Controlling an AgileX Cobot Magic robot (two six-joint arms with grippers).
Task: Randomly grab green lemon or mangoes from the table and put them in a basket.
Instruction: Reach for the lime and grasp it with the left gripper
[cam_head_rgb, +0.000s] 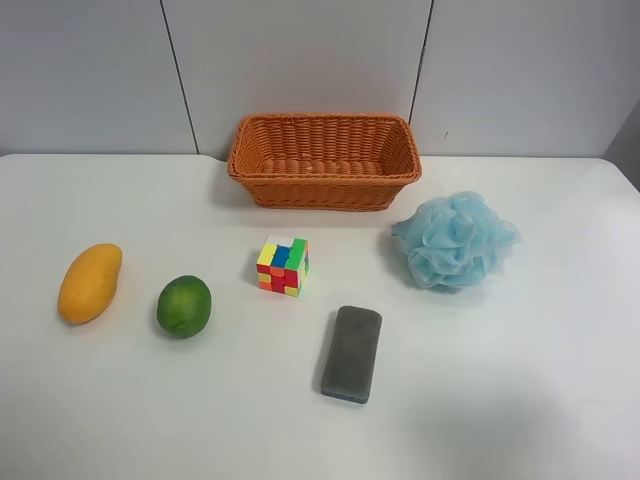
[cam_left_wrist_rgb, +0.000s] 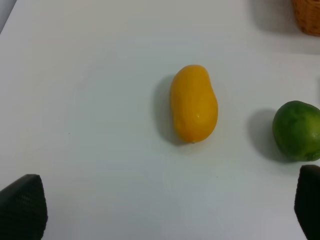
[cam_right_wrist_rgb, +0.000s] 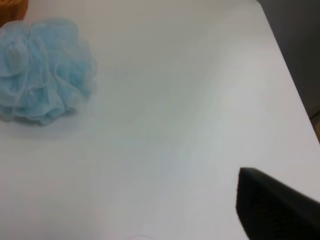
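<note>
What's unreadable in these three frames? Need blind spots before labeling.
1. Right gripper: right wrist view shows one finger, the rest cut by the frame edge; open or shut unclear.
2. Green lemon: left wrist view crops one side at the frame edge.
3. Basket: exterior high view, its front wall hides part of its floor.
4. Arms: outside the exterior high view.

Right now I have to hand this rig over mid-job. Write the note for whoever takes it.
Left hand: open, empty, over the table, with the mango ahead of it and not touched.
Right hand: only one finger in view, so I cannot tell whether it is open or shut. It is near the blue puff.
Mango and lemon: on the table side by side, apart, at the exterior view's left.
Basket: at the back, nothing visible inside.
Done: nothing yet.
Left: pick up the mango or the lemon and put it in the basket.
</note>
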